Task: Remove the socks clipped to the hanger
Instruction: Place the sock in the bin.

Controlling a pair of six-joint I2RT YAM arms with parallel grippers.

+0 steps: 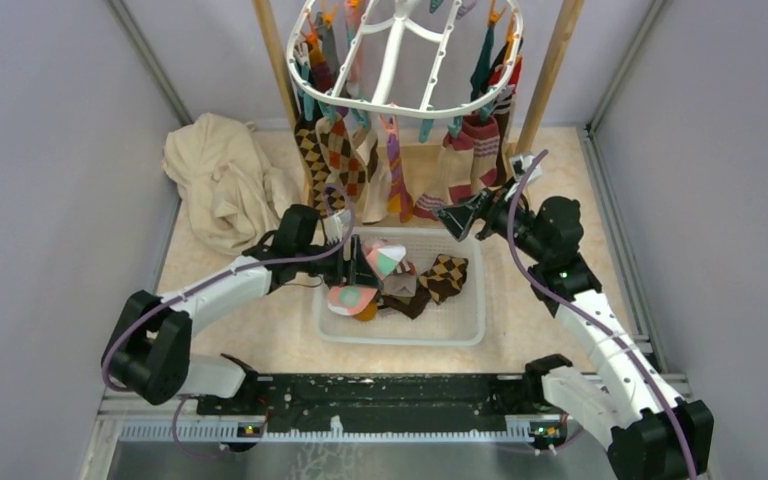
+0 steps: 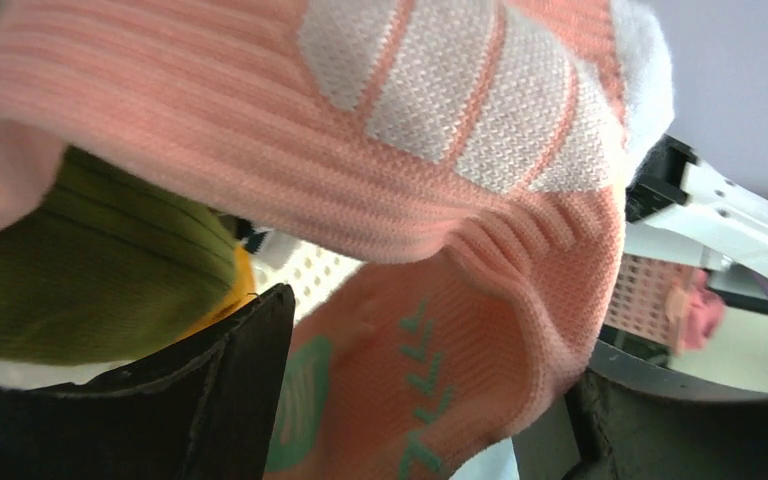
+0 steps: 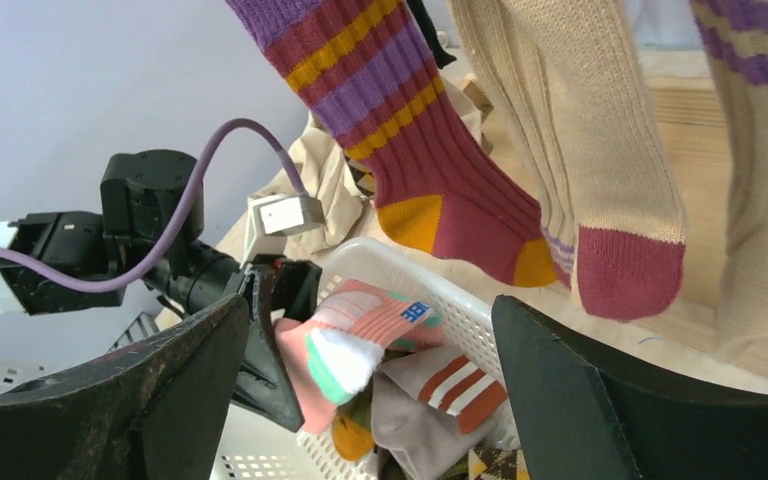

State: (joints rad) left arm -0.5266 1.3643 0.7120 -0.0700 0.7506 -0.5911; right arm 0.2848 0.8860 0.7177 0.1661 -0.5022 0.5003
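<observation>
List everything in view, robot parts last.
hanger: one, white, top centre
hanging socks: many, argyle, striped, mixed colours, clipped to hanger
wooden frame: two posts visible, light wood, beside hanger
basket: one, white mesh, table centre
loose socks: several, pink, grey, brown argyle, in basket
cloth: one, beige, rear left
left hand: black, open, over basket, around pink sock
right hand: black, open, near hanging striped socks

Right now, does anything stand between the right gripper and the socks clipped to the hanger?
Nothing visible does. The right gripper holds its fingers open just short of the striped socks hanging from the hanger, and only open air shows between them. The basket sits lower down, out of that path.
</observation>
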